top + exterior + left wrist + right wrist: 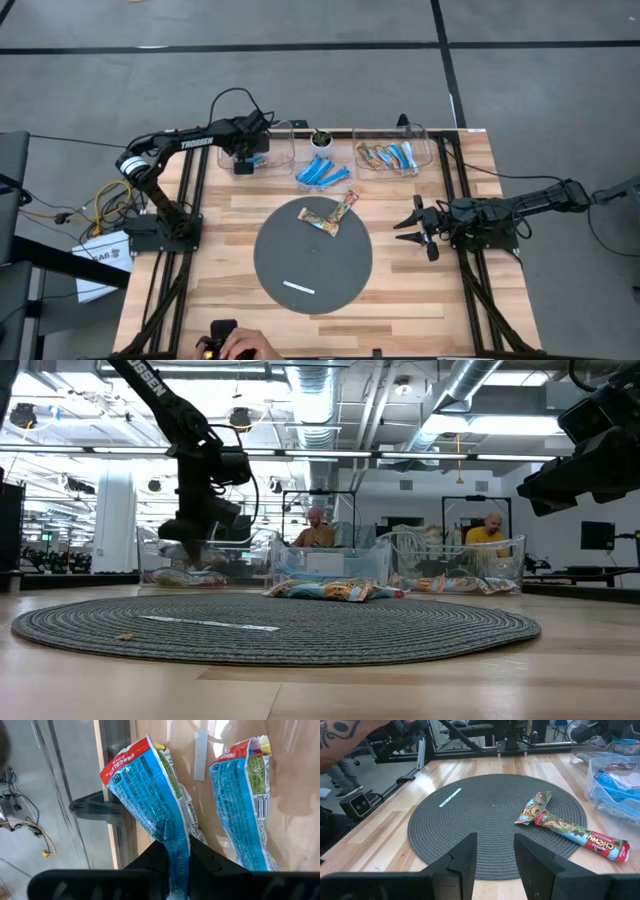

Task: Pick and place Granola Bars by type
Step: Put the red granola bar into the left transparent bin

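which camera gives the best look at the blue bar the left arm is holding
Left wrist view: the blue bar fills it, pinched in the left pincer. High and low views show only the pincer over the left bin; right wrist view misses it.

Even bright overhead light, soft faint shadows, ceiling lights [75, 422] flaring across the low view's top, glare on wrappers in the left wrist view, blurred near foreground
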You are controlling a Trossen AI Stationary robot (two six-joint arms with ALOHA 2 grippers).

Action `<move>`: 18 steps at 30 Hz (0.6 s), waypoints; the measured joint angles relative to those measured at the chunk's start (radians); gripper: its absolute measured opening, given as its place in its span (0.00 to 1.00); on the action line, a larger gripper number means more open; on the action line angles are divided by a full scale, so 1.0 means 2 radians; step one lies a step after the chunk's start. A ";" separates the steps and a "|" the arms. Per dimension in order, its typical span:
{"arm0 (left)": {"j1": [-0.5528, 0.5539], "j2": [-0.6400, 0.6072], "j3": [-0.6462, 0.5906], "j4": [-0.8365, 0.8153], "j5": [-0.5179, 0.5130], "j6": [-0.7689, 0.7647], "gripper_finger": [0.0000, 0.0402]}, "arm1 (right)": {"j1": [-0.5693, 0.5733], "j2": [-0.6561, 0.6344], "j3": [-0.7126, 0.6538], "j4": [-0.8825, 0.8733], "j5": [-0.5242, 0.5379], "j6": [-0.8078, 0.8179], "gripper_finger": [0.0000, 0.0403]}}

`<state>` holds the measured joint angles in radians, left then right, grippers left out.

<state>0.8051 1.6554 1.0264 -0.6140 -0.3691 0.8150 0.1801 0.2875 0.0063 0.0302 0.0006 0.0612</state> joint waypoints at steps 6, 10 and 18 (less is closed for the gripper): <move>0.000 0.000 0.000 0.000 0.009 -0.006 0.17 | 0.000 0.000 0.000 0.000 0.000 0.000 0.31; -0.002 0.000 0.000 0.000 0.002 -0.007 0.26 | 0.000 0.000 0.000 0.000 0.000 0.000 0.31; -0.013 -0.003 0.000 0.000 -0.016 -0.014 0.33 | 0.000 0.000 0.000 0.000 0.000 0.000 0.31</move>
<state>0.7794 1.6491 1.0256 -0.6136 -0.4006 0.7879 0.1801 0.2874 0.0063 0.0299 0.0006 0.0612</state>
